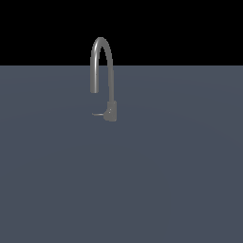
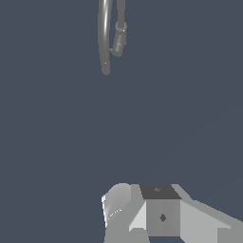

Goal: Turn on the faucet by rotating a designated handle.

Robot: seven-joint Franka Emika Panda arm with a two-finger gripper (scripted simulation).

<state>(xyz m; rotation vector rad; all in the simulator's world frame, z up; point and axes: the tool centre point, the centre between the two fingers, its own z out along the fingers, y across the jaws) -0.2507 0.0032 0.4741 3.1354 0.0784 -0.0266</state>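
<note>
Closest to my wrist camera sits the hand [image 2: 156,213], grey and white blocks touching nothing; I cannot tell how far its fingers are parted. Only that view shows it; the exterior view has no arm. I count one faucet [image 1: 102,66] standing on the desk [image 1: 121,180], its one handle [image 1: 98,114] pointing toward the exterior view's left.

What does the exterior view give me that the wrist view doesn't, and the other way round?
Only the exterior view shows the whole arched spout and the thin handle sticking out of the base toward the exterior view's left. Only the wrist view shows the gripper, well short of the tap; whether it is open is unclear. Both show the faucet on the grey surface.
</note>
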